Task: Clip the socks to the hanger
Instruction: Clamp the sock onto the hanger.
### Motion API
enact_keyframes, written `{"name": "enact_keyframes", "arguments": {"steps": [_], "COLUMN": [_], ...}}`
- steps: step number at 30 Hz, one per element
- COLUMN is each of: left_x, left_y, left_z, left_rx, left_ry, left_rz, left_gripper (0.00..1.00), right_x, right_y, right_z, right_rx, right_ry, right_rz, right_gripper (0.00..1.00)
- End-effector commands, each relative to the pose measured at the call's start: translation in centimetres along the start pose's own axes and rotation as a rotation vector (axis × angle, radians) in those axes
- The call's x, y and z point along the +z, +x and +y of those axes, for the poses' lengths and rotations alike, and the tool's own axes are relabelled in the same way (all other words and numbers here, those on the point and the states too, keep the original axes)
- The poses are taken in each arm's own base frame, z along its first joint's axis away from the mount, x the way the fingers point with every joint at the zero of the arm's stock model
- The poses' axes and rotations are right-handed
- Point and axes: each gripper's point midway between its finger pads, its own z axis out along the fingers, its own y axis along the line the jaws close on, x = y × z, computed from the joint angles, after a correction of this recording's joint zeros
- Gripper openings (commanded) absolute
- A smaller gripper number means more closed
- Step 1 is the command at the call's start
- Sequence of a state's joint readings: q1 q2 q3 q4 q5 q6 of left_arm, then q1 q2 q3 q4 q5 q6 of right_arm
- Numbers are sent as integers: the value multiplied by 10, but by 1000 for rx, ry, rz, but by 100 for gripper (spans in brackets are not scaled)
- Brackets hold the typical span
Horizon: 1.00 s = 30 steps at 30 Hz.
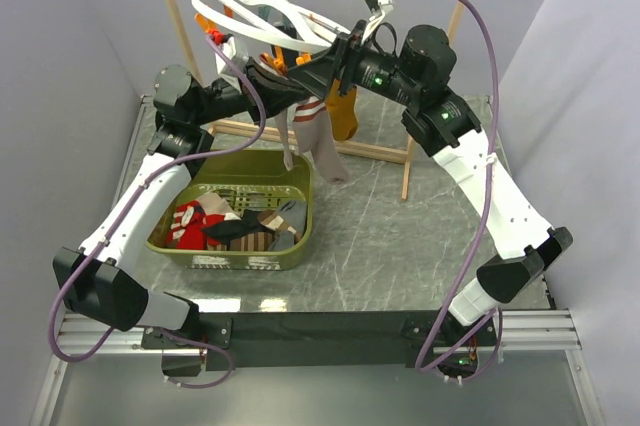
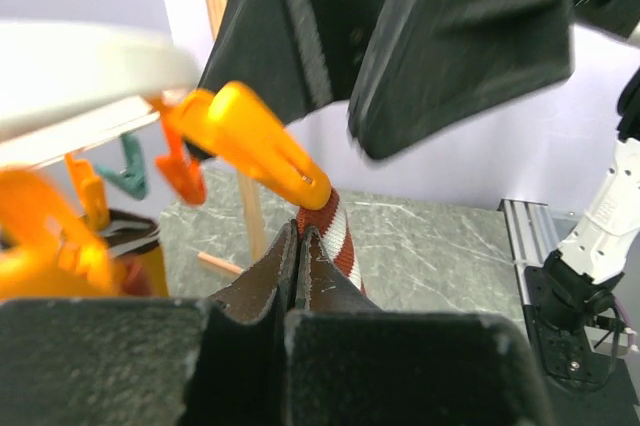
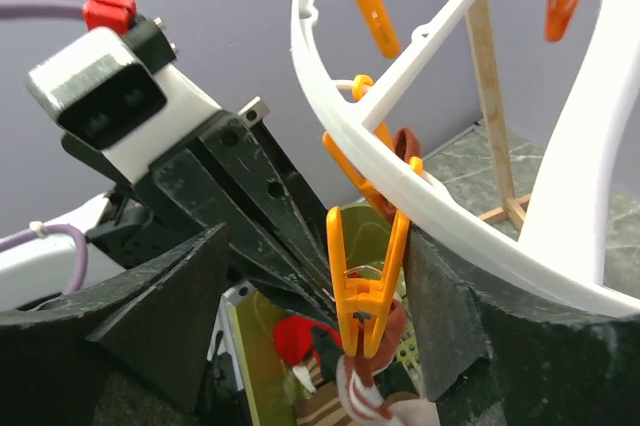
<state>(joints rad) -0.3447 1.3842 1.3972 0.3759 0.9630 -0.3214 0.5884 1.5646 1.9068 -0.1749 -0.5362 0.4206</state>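
The white oval hanger (image 1: pixel 262 8) hangs by its hook from the rack rail; its ring also shows in the right wrist view (image 3: pixel 400 196). A taupe sock (image 1: pixel 316 142) hangs below it. Its red and white striped cuff (image 2: pixel 342 238) is at an orange clip (image 3: pixel 364 291), not yet pinched in it. My left gripper (image 2: pixel 297 241) is shut, with its tips at the cuff just under that clip (image 2: pixel 262 142). My right gripper (image 3: pixel 320 281) is open, with one finger on each side of the clip, which is closed. In the top view both grippers meet under the ring, the left (image 1: pixel 283 82) and the right (image 1: pixel 335 56).
A mustard sock (image 1: pixel 343 112) hangs beside the taupe one. An olive green basket (image 1: pixel 298 246) below holds several more socks. The wooden rack frame (image 1: pixel 410 151) stands behind. Other orange clips (image 3: pixel 372 8) and a teal one (image 2: pixel 126 177) hang from the ring.
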Motion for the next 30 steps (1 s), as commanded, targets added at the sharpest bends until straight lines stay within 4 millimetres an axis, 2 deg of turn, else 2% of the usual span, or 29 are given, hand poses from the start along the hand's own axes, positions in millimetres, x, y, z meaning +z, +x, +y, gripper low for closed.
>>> {"name": "enact_keyframes", "arguments": {"steps": [1,7,15,20,22,24,28,30], "left_x": [-3,-2,-1,-1,-1,-1,-1,-2], "left_y": [-16,-17,-18,-19,-19,-20,-23,-26], "left_z": [-5,-3,-1,0,0,1,2,3], "left_rx": [59,64,66,70,71,70,63,68], "left_ry": [-19,-24,-21,-31,-33,-32,-39,-37], "left_rz": [-28,-32,-30,-30,-33,-35,-53,-62], "left_gripper": [1,1,1,1,1,1,1,1], "right_x": [1,4,3,4,4,5,5,4], "right_y": [-24,-17,-18,-21,-22,-20,-18,-17], "right_z": [2,-10,-14,-13,-12,-12,-11,-10], "right_rx": [14,31,9,3,-1,-3,-9,-14], "right_ry": [18,65,82,74,70,64,52,46], "right_rz": [-52,-31,-46,-59,-60,-55,-51,-49], "right_gripper": [75,67,57,36,21,20,8,8]}}
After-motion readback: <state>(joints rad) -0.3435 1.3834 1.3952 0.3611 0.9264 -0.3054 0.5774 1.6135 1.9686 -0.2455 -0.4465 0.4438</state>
